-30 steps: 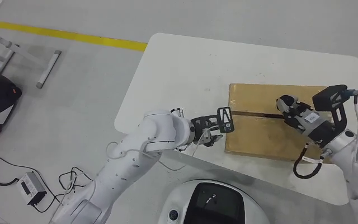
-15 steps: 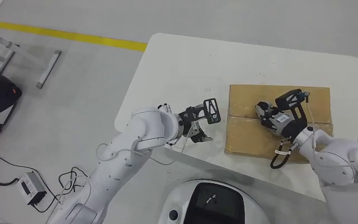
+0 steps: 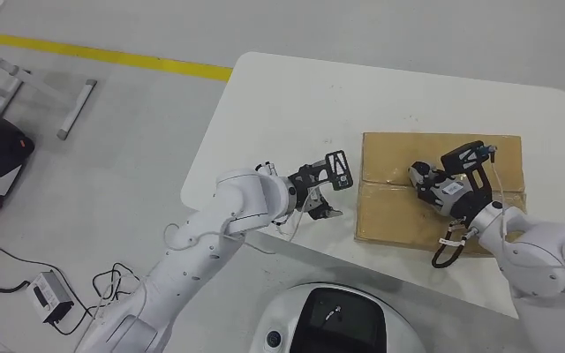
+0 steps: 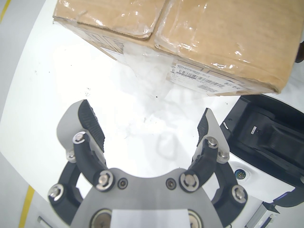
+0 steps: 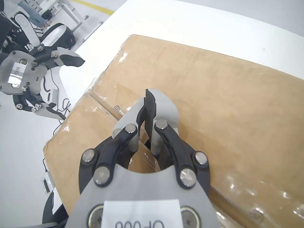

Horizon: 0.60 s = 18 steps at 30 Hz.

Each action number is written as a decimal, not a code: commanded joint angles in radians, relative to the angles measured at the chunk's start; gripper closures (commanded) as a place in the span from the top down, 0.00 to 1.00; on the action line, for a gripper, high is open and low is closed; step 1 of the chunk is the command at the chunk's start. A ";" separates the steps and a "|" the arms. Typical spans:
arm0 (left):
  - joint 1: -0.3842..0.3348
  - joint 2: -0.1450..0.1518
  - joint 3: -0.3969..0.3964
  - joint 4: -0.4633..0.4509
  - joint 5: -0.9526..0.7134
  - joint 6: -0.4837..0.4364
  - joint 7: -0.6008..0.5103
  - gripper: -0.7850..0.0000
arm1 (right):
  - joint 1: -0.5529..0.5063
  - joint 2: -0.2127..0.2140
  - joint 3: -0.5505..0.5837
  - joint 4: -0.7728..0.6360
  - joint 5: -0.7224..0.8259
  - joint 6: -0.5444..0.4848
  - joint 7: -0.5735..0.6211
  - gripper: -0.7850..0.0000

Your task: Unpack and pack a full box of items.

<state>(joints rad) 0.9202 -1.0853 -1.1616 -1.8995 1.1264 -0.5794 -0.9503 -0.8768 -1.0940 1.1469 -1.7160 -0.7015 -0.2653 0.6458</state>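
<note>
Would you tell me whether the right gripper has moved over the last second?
Yes: the right gripper has shifted along the top seam of the box, toward the box's left end.

Brown cardboard box [image 3: 388,159], lying flat on the white tabletop [image 3: 291,115], toward its right side and close to the near edge. Closed: two top flaps meeting at a seam down the middle, the clear, wrinkled, glossy tape [image 4: 140,24] split along it. Tape carried down over the short end wall, beside a white barcode label [image 4: 199,79]. Flap edge at one end corner ragged and slightly lifted.
</note>
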 commanded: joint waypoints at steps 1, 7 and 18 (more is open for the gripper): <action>-0.019 -0.005 0.025 0.027 0.008 0.021 0.019 1.00 | -0.004 0.000 0.004 -0.002 0.000 0.000 0.000 0.00; -0.056 -0.019 0.091 0.093 0.060 0.073 0.069 1.00 | -0.011 -0.001 0.007 0.001 0.003 -0.002 -0.002 0.00; -0.078 -0.029 0.134 0.142 0.117 0.091 0.141 0.30 | -0.005 -0.004 0.002 0.005 0.007 -0.013 0.000 0.00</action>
<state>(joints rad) 0.8434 -1.1139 -1.0309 -1.7592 1.2396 -0.4915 -0.8134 -0.8832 -1.0976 1.1496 -1.7125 -0.6941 -0.2777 0.6464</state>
